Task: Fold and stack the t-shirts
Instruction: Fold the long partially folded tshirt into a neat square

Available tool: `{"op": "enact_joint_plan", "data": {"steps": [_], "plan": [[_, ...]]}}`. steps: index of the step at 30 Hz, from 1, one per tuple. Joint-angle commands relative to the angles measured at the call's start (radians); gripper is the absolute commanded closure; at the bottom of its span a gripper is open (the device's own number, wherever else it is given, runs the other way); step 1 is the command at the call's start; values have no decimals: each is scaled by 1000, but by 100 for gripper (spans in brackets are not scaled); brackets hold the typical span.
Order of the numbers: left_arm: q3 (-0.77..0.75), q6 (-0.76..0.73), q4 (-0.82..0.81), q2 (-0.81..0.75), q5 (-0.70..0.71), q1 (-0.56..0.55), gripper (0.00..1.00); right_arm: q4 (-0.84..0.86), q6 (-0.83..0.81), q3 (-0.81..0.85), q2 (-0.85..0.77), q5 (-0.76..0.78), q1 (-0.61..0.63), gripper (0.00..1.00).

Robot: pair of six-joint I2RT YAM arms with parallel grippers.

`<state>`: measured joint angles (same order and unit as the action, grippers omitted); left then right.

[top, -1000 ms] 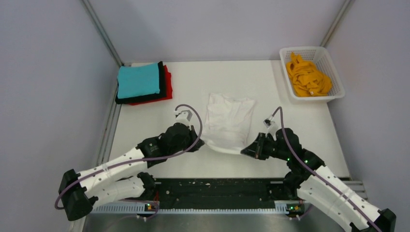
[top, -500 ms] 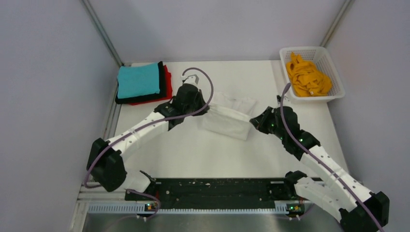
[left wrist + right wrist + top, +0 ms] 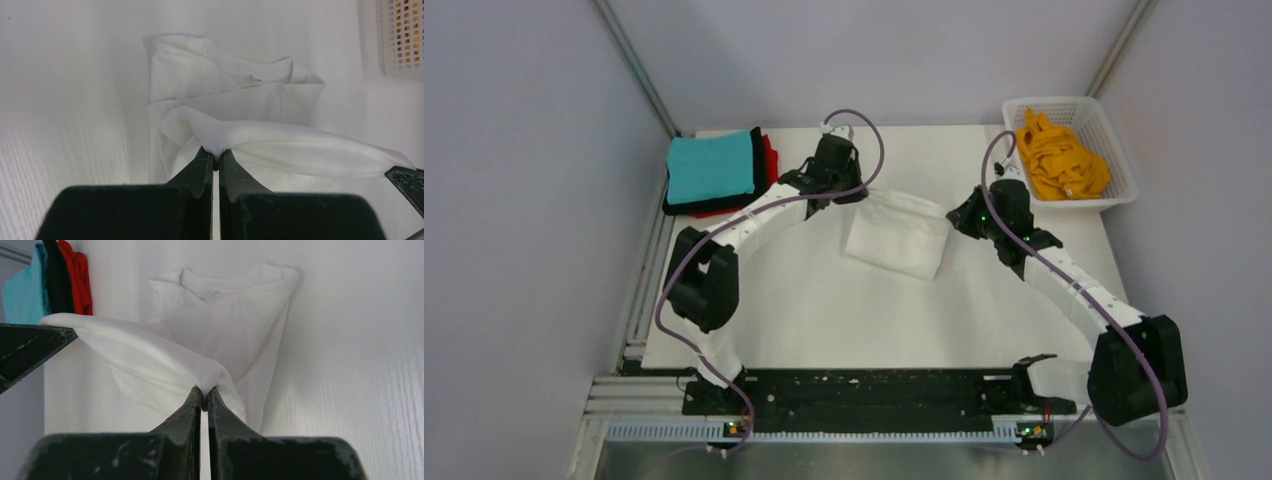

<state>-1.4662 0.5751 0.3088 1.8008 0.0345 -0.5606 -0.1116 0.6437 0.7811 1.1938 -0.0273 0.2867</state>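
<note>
The white t-shirt lies mid-table, folded over on itself. My left gripper is shut on its hem corner, held over the shirt's far left. My right gripper is shut on the other hem corner at the far right. The hem hangs stretched between them above the collar end. A folded stack sits at the back left: teal t-shirt on top, black under it, red at the bottom. The orange t-shirt lies crumpled in the basket.
A white lattice basket stands at the back right corner, close to my right arm; it also shows in the left wrist view. Grey walls enclose the table. A black rail runs along the near edge.
Both grippers have carried the white shirt's near hem away from the arm bases toward the table's far side, folding the shirt in half. Both arms are now stretched out.
</note>
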Motion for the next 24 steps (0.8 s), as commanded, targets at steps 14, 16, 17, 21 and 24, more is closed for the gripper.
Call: {"op": "enact_joint_plan", "data": {"steps": [14,16,17,21,24], "plan": [[-253,-10,26,301,-44,123,100,225,-32,142,378,1,-104,100],[-284,-5,36,325,-61,126,84,228,-30,158,404,12,-106,90],[-306,-2,52,336,-59,129,71,227,-35,170,416,12,-106,85],[-344,-4,80,329,-70,130,4,154,-54,243,434,8,-107,28],[-335,-11,88,301,-125,129,1,157,-68,224,404,-39,-105,11]]}}
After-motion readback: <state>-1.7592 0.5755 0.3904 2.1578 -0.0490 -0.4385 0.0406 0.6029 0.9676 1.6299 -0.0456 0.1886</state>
